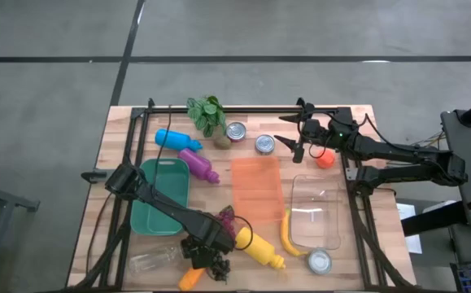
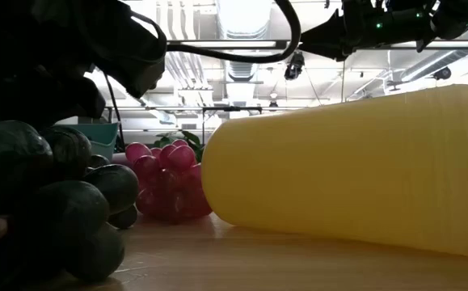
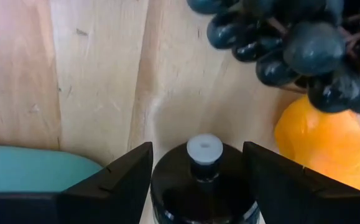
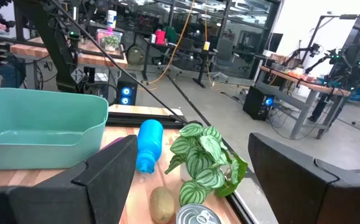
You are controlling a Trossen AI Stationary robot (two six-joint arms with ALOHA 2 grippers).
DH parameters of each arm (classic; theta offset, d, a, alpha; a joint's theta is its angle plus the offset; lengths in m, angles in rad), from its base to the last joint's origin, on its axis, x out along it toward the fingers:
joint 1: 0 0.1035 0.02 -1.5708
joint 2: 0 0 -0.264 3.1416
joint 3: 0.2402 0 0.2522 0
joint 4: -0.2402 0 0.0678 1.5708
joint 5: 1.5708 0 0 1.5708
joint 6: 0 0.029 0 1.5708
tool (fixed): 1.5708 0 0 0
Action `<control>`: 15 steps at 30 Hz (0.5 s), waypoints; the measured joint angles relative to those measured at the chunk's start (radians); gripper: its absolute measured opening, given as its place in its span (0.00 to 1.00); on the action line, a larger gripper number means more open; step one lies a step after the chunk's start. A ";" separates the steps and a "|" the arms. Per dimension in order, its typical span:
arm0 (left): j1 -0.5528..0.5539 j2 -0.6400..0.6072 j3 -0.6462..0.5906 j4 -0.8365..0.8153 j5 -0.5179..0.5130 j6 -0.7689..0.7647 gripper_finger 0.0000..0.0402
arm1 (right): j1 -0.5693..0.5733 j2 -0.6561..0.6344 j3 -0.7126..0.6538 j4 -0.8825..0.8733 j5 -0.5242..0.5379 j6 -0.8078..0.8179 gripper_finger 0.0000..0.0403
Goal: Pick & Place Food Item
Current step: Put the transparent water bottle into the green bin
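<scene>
Left gripper [image 1: 205, 262] hangs fingers apart right over a round black object beside the dark grapes [image 3: 304, 50]; right gripper [image 1: 294, 144], also spread, sits well away from them.

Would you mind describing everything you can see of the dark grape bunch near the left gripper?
The dark grape bunch lies on the wooden table at its front edge, near the left gripper. Its berries are round, glossy and nearly black, joined by thin brownish stems that show in the left wrist view. It rests against an orange fruit. The open fingers sit just short of the bunch, not closed on it. In the low view it sits beside a red grape bunch.
</scene>
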 joint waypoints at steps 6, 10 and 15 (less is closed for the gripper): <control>-0.002 0.000 -0.012 0.034 -0.005 -0.005 0.63 | 0.000 0.000 0.000 0.000 0.000 0.000 0.76; -0.003 0.000 -0.040 0.060 0.010 -0.012 0.63 | 0.000 0.000 0.000 0.000 0.000 0.000 0.76; -0.003 0.000 -0.068 0.072 0.031 -0.029 0.63 | 0.000 0.000 0.000 0.000 0.000 0.000 0.76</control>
